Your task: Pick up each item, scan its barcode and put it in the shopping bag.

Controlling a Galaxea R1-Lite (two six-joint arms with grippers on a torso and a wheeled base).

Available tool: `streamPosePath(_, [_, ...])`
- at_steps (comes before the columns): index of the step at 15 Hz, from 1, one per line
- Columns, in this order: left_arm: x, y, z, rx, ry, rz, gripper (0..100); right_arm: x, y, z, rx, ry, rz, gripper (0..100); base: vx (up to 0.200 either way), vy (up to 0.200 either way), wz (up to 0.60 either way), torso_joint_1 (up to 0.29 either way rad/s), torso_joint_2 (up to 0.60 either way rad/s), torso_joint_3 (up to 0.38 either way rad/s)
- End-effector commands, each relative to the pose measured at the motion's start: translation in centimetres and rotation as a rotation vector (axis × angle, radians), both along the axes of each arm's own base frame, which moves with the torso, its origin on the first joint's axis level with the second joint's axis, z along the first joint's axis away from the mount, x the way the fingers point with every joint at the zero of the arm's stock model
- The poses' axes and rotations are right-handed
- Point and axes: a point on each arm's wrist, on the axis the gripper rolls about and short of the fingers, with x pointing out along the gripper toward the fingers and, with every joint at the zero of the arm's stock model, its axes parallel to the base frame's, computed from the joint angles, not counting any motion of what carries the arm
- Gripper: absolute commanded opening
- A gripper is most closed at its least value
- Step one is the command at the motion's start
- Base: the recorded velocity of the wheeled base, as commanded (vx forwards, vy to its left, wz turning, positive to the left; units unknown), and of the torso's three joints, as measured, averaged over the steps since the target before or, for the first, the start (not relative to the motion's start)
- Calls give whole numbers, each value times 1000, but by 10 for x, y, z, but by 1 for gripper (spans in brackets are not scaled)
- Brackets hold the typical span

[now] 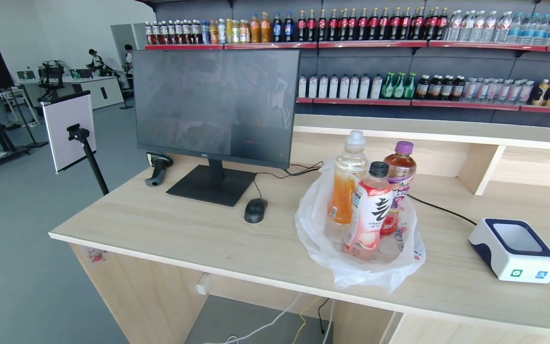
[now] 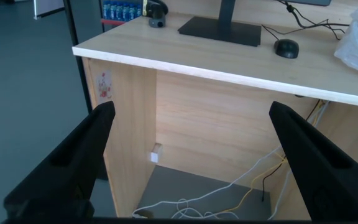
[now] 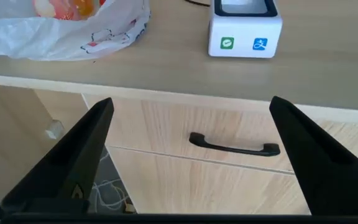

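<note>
Orange juice bottle (image 1: 346,186), pink drink bottle (image 1: 369,215), purple-capped bottle (image 1: 400,177) upright in shopping bag (image 1: 361,272) near worktop (image 1: 184,229) front edge, barcode scanner (image 1: 513,248) towards right end, left gripper (image 2: 191,112) and right gripper (image 3: 191,106) spread wide below that edge

Dark monitor (image 1: 215,102) on a light wooden counter (image 1: 160,224), black mouse (image 1: 255,210) just beside its stand, shelves (image 1: 370,44) of bottled drinks behind, black drawer handle (image 3: 234,146) on the counter's front, loose cables (image 2: 185,205) beneath
</note>
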Motion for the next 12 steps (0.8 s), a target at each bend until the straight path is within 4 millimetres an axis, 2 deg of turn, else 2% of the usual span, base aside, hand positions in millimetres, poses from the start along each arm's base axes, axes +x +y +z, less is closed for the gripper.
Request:
streamPosePath(1, [0,0,0,0,-1,0,100,9,-1,1,2,111,110,100,-200,0,0,12,12,-2])
streamPosePath(3, [0,0,0,-1,-1,0,100,2,-2,0,-25,32,130,100,-200,0,0,-10,-2,2])
streamPosePath(6, [0,0,0,-4,-1,0,100,-8,-1,-2,-39,-101,66,100,-200,0,0,2,2,4])
streamPosePath(10, [0,0,0,-4,-1,0,100,-8,-1,-3,0,-103,61,100,-200,0,0,0,4,1])
streamPosePath(12, [0,0,0,-4,-1,0,100,-8,-1,-3,0,-103,64,100,-200,0,-600,2,2,5])
